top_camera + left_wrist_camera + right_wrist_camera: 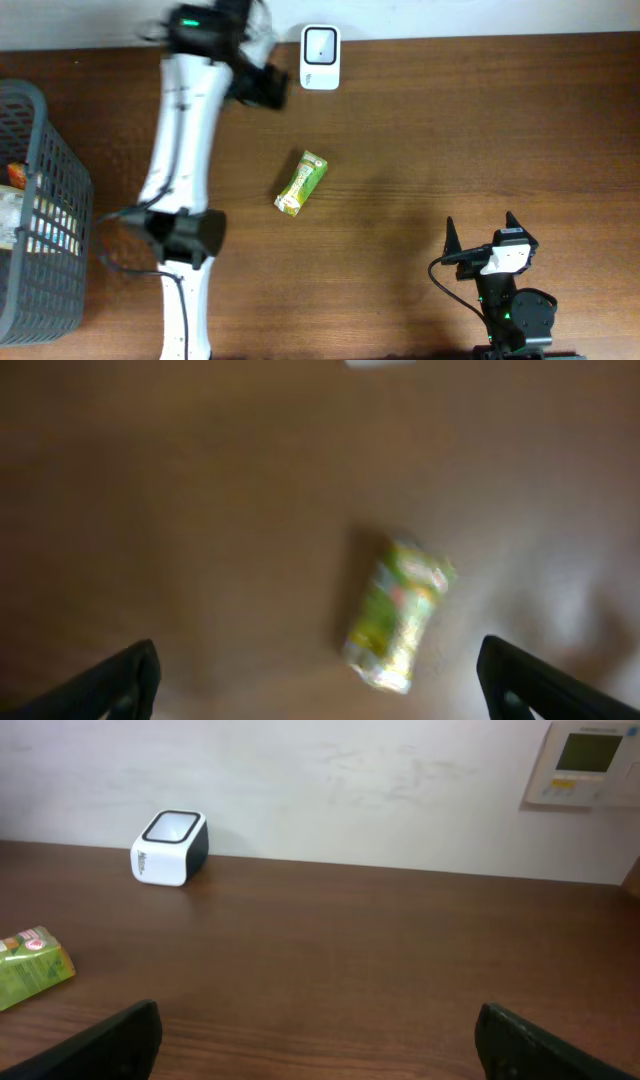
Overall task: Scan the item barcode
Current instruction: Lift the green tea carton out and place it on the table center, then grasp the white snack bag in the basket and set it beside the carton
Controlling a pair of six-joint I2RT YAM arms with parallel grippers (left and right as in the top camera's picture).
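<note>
Packet (301,183): green, lying flat mid-table (450,120), tilted, touching nothing. Scanner (320,58): white, at far edge, well apart from packet. Basket (62,172): grey plastic, left edge. Left gripper (318,660): released, spread wide, empty, above packet. Right gripper (480,222): released, empty, near front edge.

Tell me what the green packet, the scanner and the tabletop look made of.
Green packet: likely thin plastic film, glossy, crinkled highlights. Scanner: seemingly hard white plastic, smooth, dark window. Tabletop: brown wood or wood-look laminate; grain lines, slight sheen.
</note>
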